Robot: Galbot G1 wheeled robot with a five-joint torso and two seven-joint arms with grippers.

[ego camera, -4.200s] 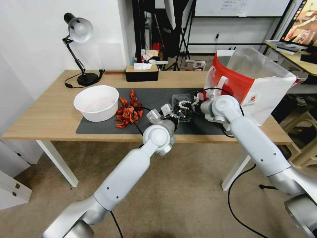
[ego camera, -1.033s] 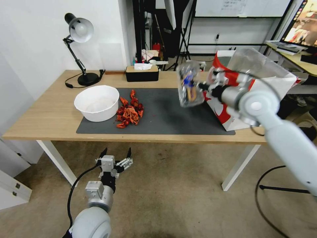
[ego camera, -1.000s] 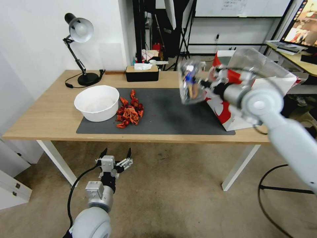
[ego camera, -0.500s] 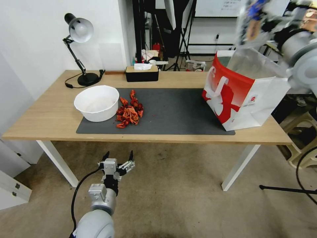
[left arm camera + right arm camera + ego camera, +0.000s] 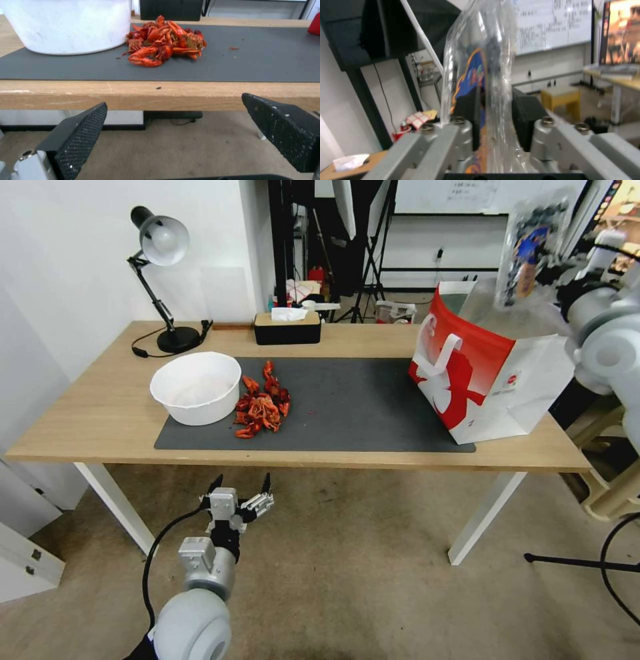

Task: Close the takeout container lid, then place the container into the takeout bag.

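My right gripper (image 5: 557, 267) is shut on the clear takeout container (image 5: 530, 250), held edge-up in the air above the open mouth of the takeout bag (image 5: 497, 373). The container's lid is closed, with dark berries and a blue-orange label showing through. In the right wrist view the black pads (image 5: 526, 112) pinch the container (image 5: 480, 75) between them. The red-and-white bag stands at the table's right end with its clear liner (image 5: 507, 310) sticking up. My left gripper (image 5: 240, 499) hangs open below the table's front edge; the left wrist view shows its fingers (image 5: 80, 132) wide apart.
A white bowl (image 5: 195, 387) and a pile of red crayfish shells (image 5: 261, 407) sit on the dark mat (image 5: 347, 407). A black tissue box (image 5: 287, 327) and a desk lamp (image 5: 163, 280) stand at the back of the wooden table (image 5: 100, 413). A stool stands right of the table.
My right gripper has carried the container up from over the mat and rightward to above the bag's mouth, dropping slightly in the last half second. The left arm has moved from over the mat to below the table's front edge.
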